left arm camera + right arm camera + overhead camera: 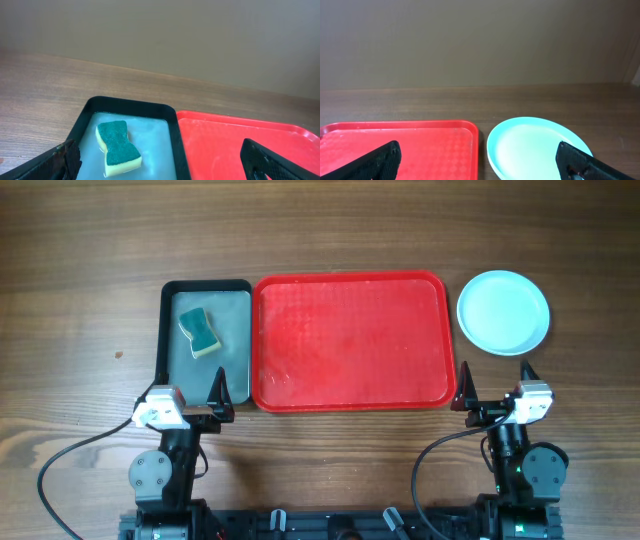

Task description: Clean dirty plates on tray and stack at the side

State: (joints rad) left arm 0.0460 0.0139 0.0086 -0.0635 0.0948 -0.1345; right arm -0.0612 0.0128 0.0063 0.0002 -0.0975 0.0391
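Setting: robot lab test bench, not a home kitchen.

- Wood-grain table (80, 280), bare apart from a few staged props.
- Two arms are mounted at the near edge, the left arm (158, 475) towards the near-left corner and the right arm (530, 470) towards the near-right. Black cables (60, 465) loop across the tabletop from their bases.
- Plain beige wall (160, 35) runs behind the far edge, with no fittings on it.
- Props sit in a row mid-bench: black tray (165, 330) holding a sponge (200, 332), red tray (350, 340), and pale aqua plate (503, 312) towards the right edge.
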